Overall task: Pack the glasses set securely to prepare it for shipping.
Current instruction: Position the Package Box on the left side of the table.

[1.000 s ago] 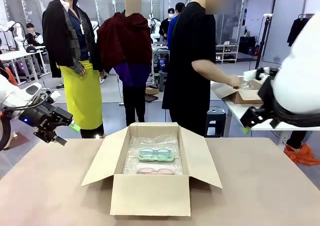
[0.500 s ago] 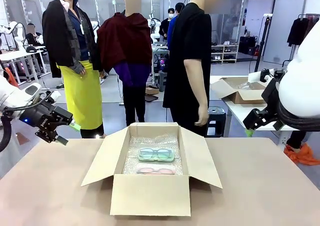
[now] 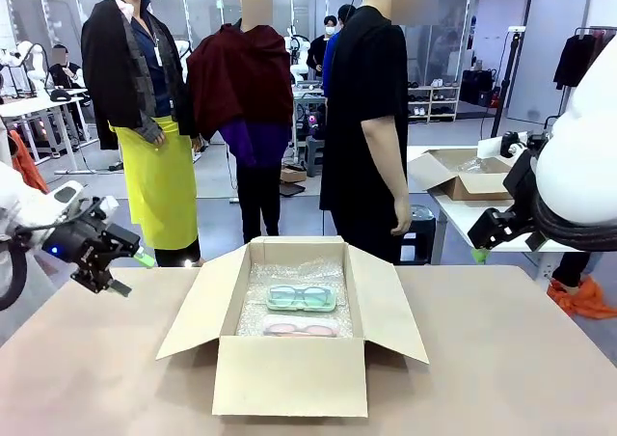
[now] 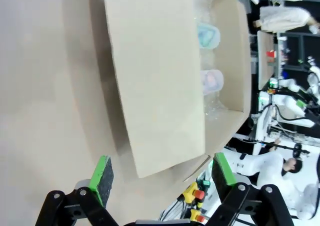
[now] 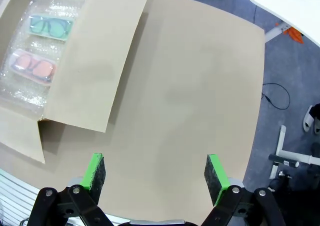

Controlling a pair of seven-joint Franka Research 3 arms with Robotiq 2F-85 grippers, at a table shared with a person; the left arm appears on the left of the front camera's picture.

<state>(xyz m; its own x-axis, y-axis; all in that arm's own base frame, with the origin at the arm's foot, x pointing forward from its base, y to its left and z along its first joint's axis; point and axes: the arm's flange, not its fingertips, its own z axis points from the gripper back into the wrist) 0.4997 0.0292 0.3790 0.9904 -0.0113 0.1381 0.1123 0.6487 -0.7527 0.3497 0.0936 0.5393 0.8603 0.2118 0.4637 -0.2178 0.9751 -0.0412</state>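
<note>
Peeking over box wall [image 3: 289, 373], half-hidden pink pack [image 3: 301, 328]

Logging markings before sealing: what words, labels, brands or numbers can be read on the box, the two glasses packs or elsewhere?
No text can be read anywhere.
Cardboard box: plain walls and flaps, no print or label showing.
Mint-green pack and pale pink pack: any print is too small to tell.
Background: nothing legible.

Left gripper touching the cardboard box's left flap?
Apart. Front view: the left gripper hangs left of the cardboard box, jaws open, with bare table plainly between it and the left flap.
</note>
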